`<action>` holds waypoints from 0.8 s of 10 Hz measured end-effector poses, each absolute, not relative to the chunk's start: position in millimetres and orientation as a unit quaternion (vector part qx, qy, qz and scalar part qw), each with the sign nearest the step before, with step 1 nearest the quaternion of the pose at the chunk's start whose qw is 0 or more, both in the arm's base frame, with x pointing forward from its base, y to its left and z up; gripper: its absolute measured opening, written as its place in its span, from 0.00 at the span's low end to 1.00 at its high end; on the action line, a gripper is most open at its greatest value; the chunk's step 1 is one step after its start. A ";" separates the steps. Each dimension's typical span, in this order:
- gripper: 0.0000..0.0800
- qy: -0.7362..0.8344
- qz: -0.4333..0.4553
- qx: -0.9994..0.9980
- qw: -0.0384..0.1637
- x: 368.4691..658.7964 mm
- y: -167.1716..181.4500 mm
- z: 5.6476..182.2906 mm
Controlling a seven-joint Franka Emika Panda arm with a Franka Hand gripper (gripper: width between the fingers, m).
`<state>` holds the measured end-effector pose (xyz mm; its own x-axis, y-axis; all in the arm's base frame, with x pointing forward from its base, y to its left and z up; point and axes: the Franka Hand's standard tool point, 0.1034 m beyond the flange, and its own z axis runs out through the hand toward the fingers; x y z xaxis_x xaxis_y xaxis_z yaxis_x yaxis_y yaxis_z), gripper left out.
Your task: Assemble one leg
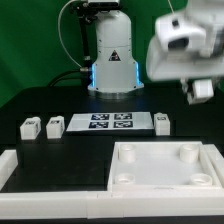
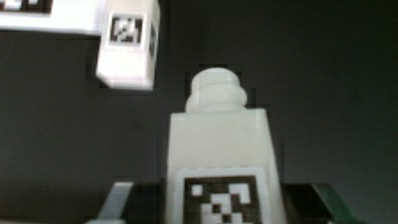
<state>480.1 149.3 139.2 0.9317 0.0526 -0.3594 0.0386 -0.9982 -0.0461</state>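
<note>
My gripper (image 1: 200, 92) hangs high at the exterior view's right, above the table. In the wrist view the gripper (image 2: 217, 208) is shut on a leg (image 2: 217, 140), a white block with a tag on its face and a rounded threaded tip pointing away from the jaws. One grey finger (image 2: 121, 202) shows on each side of it. Another leg (image 2: 128, 45) lies on the black table below, and it also shows in the exterior view (image 1: 161, 122). Two more legs (image 1: 30, 127) (image 1: 54, 126) lie side by side at the exterior view's left.
The large white square piece with round corner sockets (image 1: 165, 150) lies at the front right. The marker board (image 1: 112, 123) lies in the middle, and its corner shows in the wrist view (image 2: 25, 6). A white L-shaped rail (image 1: 10, 165) sits front left. The robot base (image 1: 112, 55) stands behind.
</note>
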 end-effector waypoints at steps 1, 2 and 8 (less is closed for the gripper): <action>0.36 -0.028 0.128 -0.991 0.021 495.1 153.1 143.5; 0.36 -0.028 0.086 -0.996 0.027 494.9 154.5 141.2; 0.36 -0.031 -0.191 -0.979 0.062 540.2 152.3 184.6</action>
<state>540.2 152.3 184.6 0.9251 0.0376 0.3778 0.0849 -0.9904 -0.1095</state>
